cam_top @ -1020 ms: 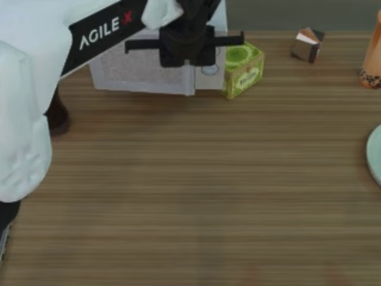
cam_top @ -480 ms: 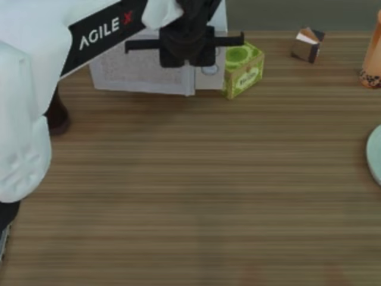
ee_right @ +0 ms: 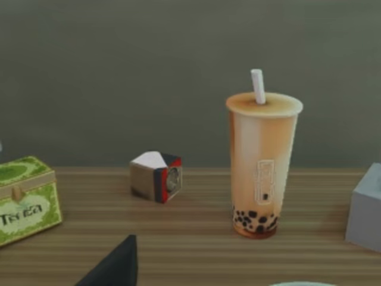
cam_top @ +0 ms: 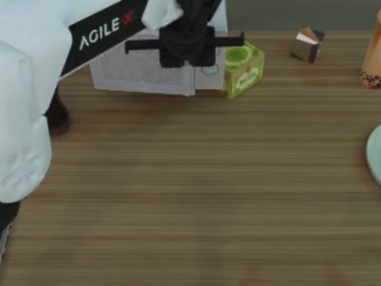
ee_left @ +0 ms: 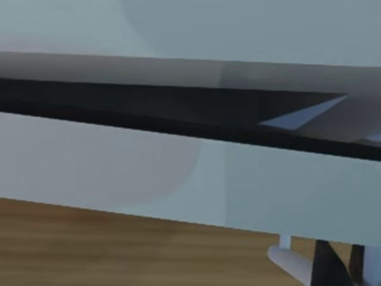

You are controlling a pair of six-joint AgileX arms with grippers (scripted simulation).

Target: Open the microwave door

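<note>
Microwave (cam_top: 158,74) sits at the table's far edge, left of centre, with the microwave door (cam_top: 140,71) facing the near side; a green-yellow box (cam_top: 243,68) is just beside it on the right. Left gripper (cam_top: 186,44) hangs over the door's right-hand edge, barely shifted from a second ago. The door looks much as it did then, so opening has hardly begun. Finger spread cannot be told. Right arm is parked out of the top view.
</note>
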